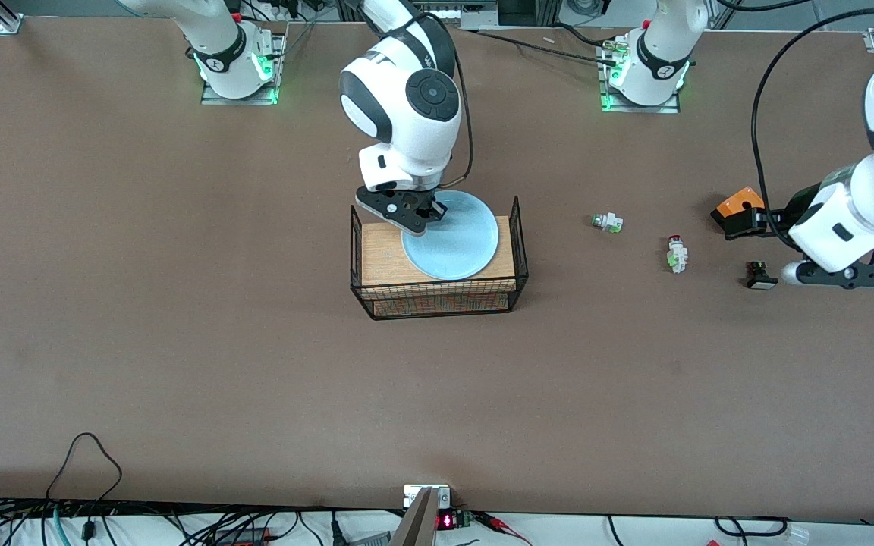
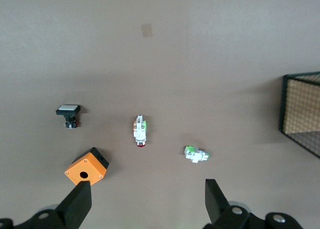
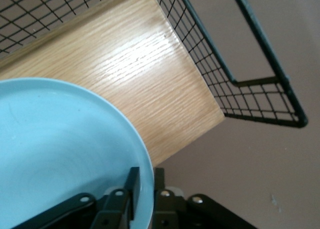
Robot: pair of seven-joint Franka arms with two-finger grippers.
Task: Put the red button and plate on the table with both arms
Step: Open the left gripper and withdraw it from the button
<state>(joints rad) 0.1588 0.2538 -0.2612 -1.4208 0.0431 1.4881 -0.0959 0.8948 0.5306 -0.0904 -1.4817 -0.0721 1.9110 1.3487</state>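
Note:
The pale blue plate [image 1: 456, 239] [image 3: 60, 154] lies on the wood top of a black wire rack [image 1: 437, 292] at mid-table. My right gripper [image 1: 423, 214] [image 3: 146, 176] is closing on the plate's rim at the edge toward the robots' bases, one finger inside and one outside. The red button [image 1: 676, 252] [image 2: 140, 134] lies on its side on the brown table [image 1: 179, 341], toward the left arm's end. My left gripper [image 1: 845, 277] [image 2: 147, 189] hangs open and empty above the table near that end, apart from the button.
A green-capped switch [image 1: 607, 222] [image 2: 196, 154] lies between the rack and the red button. A black switch with a white face [image 1: 760, 275] [image 2: 68, 114] and an orange box [image 1: 739, 206] [image 2: 87, 167] sit under the left arm. The rack's wire sides [image 3: 250, 84] rise at its ends.

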